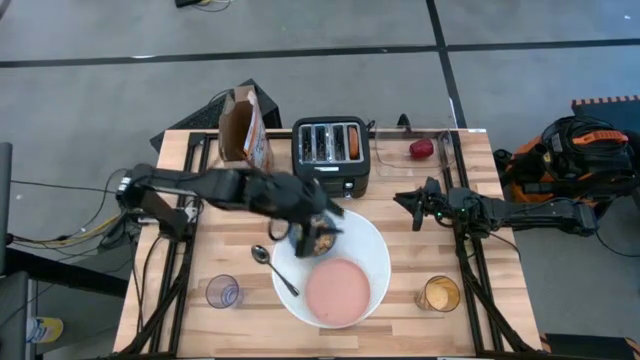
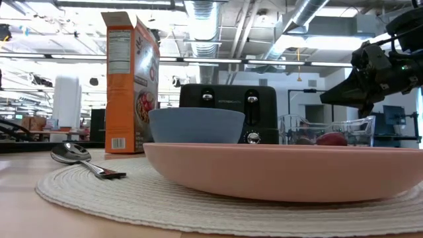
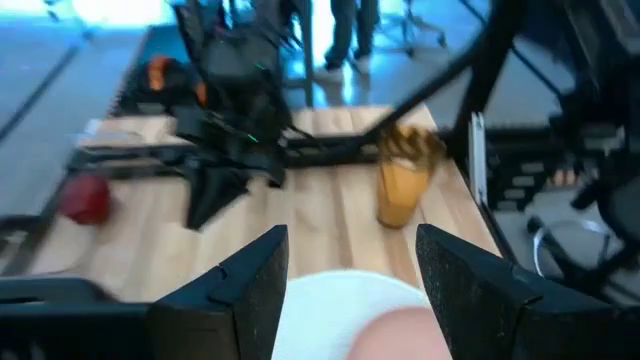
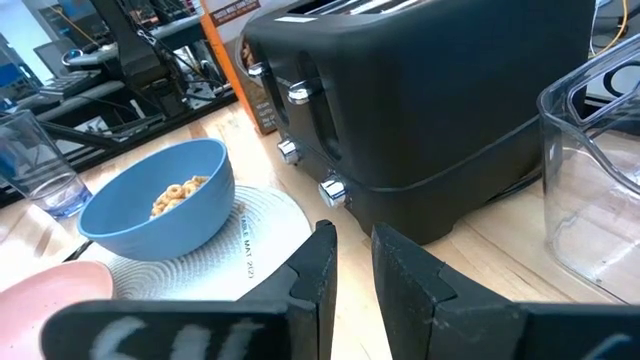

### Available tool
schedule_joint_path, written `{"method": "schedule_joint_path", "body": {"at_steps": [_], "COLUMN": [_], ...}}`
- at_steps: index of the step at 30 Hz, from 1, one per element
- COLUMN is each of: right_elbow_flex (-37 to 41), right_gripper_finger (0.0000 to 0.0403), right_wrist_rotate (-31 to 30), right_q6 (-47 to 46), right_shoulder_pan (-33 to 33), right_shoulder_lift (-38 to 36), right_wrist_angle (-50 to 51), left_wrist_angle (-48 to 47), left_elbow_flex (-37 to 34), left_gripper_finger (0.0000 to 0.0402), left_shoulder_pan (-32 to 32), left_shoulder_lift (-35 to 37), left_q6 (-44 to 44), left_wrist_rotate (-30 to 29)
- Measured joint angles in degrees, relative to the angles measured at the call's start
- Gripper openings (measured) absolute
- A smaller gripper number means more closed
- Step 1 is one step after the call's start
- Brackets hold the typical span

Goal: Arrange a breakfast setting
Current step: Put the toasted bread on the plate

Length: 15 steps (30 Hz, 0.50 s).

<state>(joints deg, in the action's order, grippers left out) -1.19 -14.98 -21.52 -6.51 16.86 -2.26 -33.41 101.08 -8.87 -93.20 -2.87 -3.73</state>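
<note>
A round white woven mat (image 1: 372, 250) lies at the table's middle. On it stand a small pink plate (image 1: 338, 290) and a small blue bowl (image 2: 196, 125) with brown cereal (image 4: 178, 195). A metal spoon (image 1: 272, 265) lies with its bowl off the mat's left edge and its handle on the mat. A bagel half (image 1: 355, 142) sticks out of the toaster's right slot. A red fruit (image 1: 421, 149) lies in a clear container. My left gripper (image 3: 350, 270) is open and empty, above the blue bowl. My right gripper (image 4: 352, 265) hovers to the right of the mat, empty, its fingers nearly together.
A black four-slot toaster (image 1: 330, 150) and an open orange cereal box (image 1: 243, 130) stand at the far edge. An empty glass (image 1: 222, 292) stands near left, a glass of orange juice (image 1: 438, 294) near right. People's legs show in the room beyond the table.
</note>
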Motion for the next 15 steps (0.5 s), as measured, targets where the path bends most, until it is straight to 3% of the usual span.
{"method": "schedule_joint_path", "body": {"at_steps": [2, 5, 15], "right_elbow_flex": [0.1, 0.2, 0.1], "right_gripper_finger": [0.0091, 0.0091, 0.0091], "right_wrist_rotate": [0.0, 0.0, -3.0], "right_q6": [-0.9, -10.0, -30.4], "right_shoulder_pan": [0.0, 0.1, -1.5], "right_shoulder_lift": [0.0, 0.0, 0.0], "right_wrist_angle": [-1.1, -4.4, -11.2], "left_wrist_angle": [-0.9, -3.4, -17.7], "left_elbow_flex": [0.0, 0.0, 0.0], "left_gripper_finger": [0.0208, 0.0208, 0.0208], "left_shoulder_pan": [1.1, 2.1, -1.0], "left_shoulder_lift": [2.5, 7.1, 20.3], "left_q6": [-0.7, -3.1, -7.4], "left_wrist_rotate": [-0.1, -1.1, -16.9]}}
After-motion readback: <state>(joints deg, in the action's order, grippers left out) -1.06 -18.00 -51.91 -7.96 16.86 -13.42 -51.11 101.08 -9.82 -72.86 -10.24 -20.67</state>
